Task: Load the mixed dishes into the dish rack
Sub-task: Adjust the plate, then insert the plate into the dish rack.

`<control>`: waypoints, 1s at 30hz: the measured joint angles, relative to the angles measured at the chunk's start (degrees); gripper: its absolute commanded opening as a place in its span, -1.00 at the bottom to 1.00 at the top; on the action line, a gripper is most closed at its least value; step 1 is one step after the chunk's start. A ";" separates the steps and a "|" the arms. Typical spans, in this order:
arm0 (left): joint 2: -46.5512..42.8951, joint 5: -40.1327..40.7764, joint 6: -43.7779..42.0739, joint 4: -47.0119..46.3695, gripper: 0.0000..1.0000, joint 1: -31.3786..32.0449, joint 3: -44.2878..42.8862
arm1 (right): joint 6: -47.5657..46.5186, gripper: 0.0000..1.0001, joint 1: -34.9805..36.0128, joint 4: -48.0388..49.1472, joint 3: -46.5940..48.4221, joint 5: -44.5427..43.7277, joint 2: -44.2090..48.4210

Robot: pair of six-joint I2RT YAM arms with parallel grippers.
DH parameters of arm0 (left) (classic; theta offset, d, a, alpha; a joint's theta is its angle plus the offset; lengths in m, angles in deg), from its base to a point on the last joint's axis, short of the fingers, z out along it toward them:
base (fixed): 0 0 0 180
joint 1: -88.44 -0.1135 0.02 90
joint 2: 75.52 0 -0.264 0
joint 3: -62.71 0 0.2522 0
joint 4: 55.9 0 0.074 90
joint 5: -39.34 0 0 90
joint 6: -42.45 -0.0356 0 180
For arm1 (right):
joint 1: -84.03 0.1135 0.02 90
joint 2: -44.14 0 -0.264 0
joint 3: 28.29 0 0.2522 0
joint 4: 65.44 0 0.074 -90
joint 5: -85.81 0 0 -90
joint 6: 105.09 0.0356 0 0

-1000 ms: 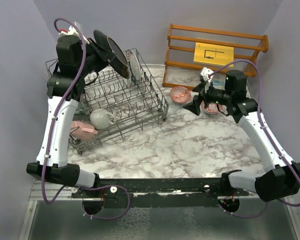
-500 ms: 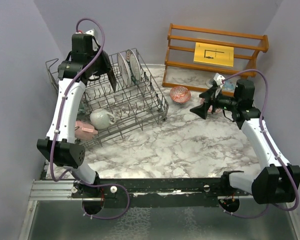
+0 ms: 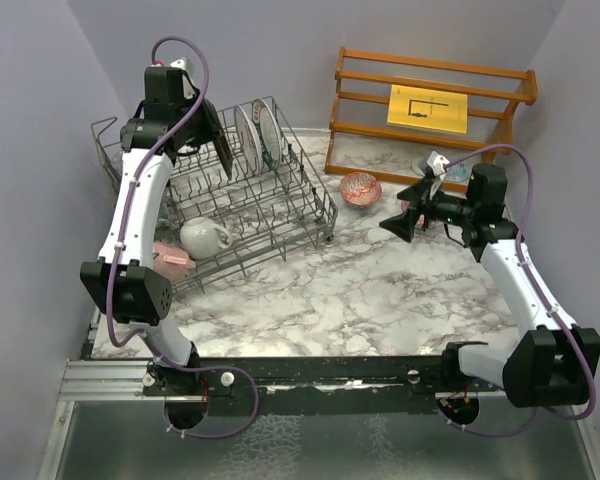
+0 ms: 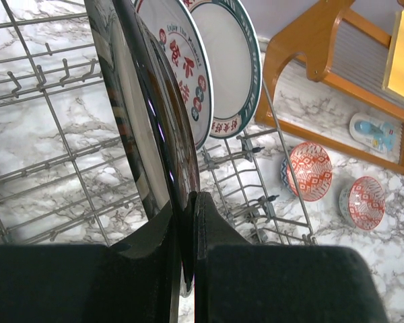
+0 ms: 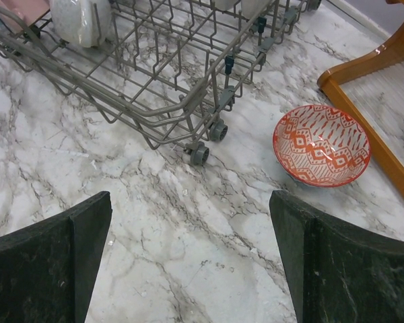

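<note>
Left wrist view: my left pincer (image 4: pixel 186 202) is clamped on the dark plate (image 4: pixel 131 101) at the rack (image 3: pixel 265 215), just beside the lettered plate (image 4: pixel 185 74). My right pincer (image 5: pixel 188 202) gapes wide near a red bowl (image 5: pixel 321 145).

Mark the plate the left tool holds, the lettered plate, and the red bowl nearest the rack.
dark-rimmed plate (image 4: pixel 131 114), left wrist view, glossy face.
lettered plate (image 4: pixel 188 77), left wrist view, lettered face.
red bowl (image 5: pixel 321 145), right wrist view, patterned inside.

A white marble tabletop (image 3: pixel 360 290) carries an orange-brown wooden slatted shelf (image 3: pixel 435 68) at its far right. A yellow card (image 3: pixel 427 108) leans inside, above a flat light-blue-and-white item (image 4: pixel 374 129).
</note>
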 measured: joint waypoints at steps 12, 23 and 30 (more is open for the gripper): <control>2.27 -0.07 2.71 -4.96 -1.00 -0.37 3.13 | 0.20 1.00 0.00 0.70 -0.81 0.09 -0.13; 6.49 -0.98 3.39 -7.78 -1.00 -2.19 5.22 | 0.20 1.00 -0.35 1.27 -1.14 0.28 -0.61; 8.41 -2.23 4.11 -9.22 -1.00 -3.48 5.16 | 0.20 1.00 -0.35 1.31 -1.22 0.48 -0.72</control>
